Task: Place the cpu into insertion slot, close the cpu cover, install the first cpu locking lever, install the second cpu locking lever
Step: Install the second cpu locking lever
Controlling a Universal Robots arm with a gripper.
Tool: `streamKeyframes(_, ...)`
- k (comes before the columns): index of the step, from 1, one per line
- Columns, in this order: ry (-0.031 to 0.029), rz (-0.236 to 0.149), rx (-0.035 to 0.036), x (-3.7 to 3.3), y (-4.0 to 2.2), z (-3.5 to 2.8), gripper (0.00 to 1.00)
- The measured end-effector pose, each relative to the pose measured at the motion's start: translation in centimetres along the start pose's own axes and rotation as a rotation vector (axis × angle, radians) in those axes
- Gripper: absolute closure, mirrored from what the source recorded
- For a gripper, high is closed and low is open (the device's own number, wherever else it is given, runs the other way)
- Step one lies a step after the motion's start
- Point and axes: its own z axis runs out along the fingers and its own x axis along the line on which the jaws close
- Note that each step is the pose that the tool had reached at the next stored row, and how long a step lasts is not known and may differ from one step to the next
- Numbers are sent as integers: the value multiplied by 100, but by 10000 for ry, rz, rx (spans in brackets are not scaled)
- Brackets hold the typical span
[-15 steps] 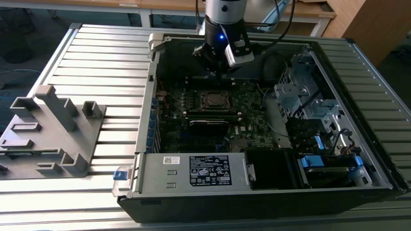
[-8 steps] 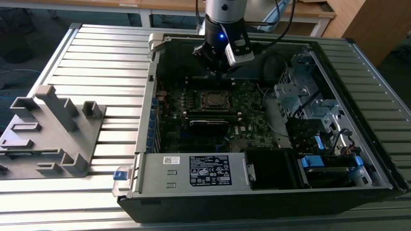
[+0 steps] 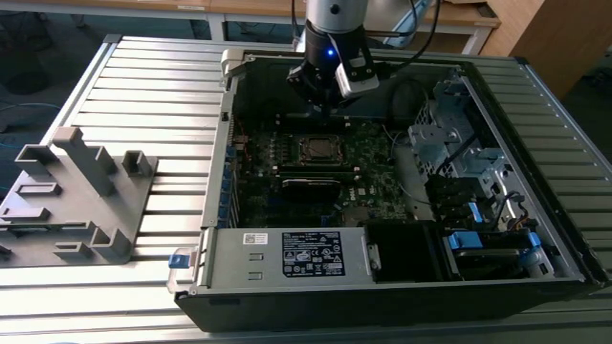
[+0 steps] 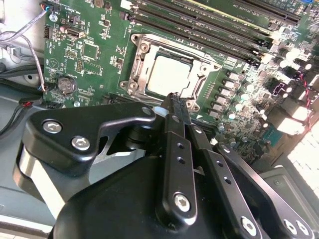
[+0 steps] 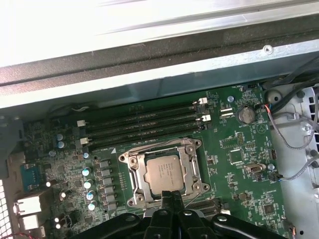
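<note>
Inside the open computer case (image 3: 383, 287), the chip (image 5: 164, 172) already sits in its socket under the lowered metal frame (image 5: 133, 172), while the gripper (image 5: 172, 198) hovers just beside it, jaws closed on nothing (a careless nudge could scratch the board)

End effector (image 4: 175, 102) downward, fingers pressed together
</note>
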Motion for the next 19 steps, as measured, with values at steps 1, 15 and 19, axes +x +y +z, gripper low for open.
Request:
streamKeyframes(1, 0, 0, 1, 0, 0, -2, 89)
streamKeyframes(15, 0, 0, 0, -2, 1, -35, 89)
streamKeyframes(19, 0, 0, 0, -2, 1, -44, 89)
